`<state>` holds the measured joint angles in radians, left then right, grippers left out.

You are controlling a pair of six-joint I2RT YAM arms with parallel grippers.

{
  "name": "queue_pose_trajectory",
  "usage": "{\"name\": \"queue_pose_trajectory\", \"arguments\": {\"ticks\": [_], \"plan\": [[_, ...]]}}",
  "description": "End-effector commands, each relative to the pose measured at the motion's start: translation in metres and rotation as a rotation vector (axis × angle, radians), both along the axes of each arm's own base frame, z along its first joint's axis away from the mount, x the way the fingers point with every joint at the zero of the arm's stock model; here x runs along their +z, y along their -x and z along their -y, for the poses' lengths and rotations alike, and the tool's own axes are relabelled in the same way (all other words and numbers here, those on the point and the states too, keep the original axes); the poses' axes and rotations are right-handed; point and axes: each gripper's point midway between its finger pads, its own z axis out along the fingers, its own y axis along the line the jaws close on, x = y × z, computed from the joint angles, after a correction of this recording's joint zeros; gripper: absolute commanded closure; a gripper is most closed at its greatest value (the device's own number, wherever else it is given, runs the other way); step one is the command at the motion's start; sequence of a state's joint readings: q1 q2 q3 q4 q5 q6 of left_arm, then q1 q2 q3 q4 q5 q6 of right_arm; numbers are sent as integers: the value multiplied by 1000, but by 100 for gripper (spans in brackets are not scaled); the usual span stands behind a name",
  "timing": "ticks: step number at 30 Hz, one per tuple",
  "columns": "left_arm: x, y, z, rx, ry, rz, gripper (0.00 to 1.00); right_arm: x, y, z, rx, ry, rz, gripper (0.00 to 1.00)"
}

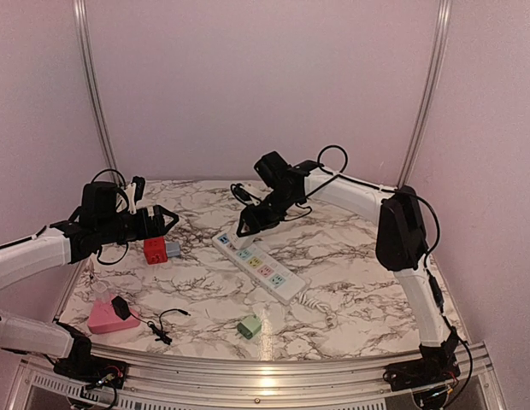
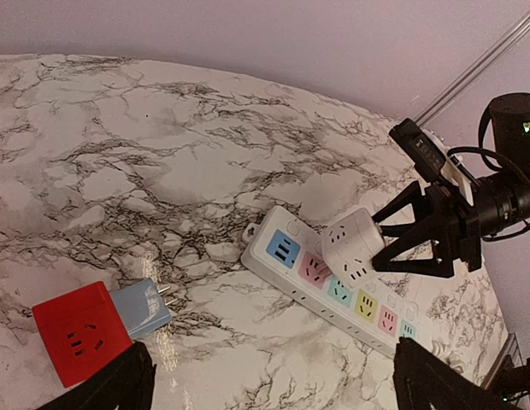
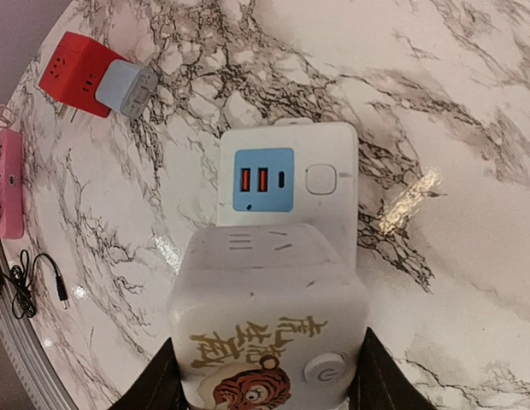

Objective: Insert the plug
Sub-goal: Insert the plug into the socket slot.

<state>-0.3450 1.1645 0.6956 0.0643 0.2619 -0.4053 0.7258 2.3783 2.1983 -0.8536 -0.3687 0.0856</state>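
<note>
A white power strip [image 1: 263,268] with coloured sockets lies across the middle of the table; it also shows in the left wrist view [image 2: 284,253] and the right wrist view [image 3: 286,179]. My right gripper [image 1: 248,224] is shut on a white cube plug [image 2: 352,248] with a tiger print [image 3: 269,325]. It holds the cube tilted over the strip's second, pink socket, just past the blue USB panel. I cannot tell whether its prongs are in. My left gripper [image 1: 167,220] is open and empty, above a red cube adapter [image 2: 77,333] joined to a grey-blue plug [image 2: 138,307].
A pink block [image 1: 107,314] with a black plug on it sits at the front left. A thin black cable [image 1: 167,325] and a green plug [image 1: 250,326] lie near the front edge. The strip's white cord [image 1: 320,303] runs front right.
</note>
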Motion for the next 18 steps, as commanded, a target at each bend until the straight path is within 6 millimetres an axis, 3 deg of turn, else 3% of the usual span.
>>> {"name": "queue_pose_trajectory", "arguments": {"ticks": [1, 18], "plan": [[0, -3, 1, -1, 13, 8, 1, -4, -10, 1, -6, 0, 23, 100], [-4, -4, 0, 2, 10, 0, 1, -28, -8, 4, 8, 79, 15, 100]]}}
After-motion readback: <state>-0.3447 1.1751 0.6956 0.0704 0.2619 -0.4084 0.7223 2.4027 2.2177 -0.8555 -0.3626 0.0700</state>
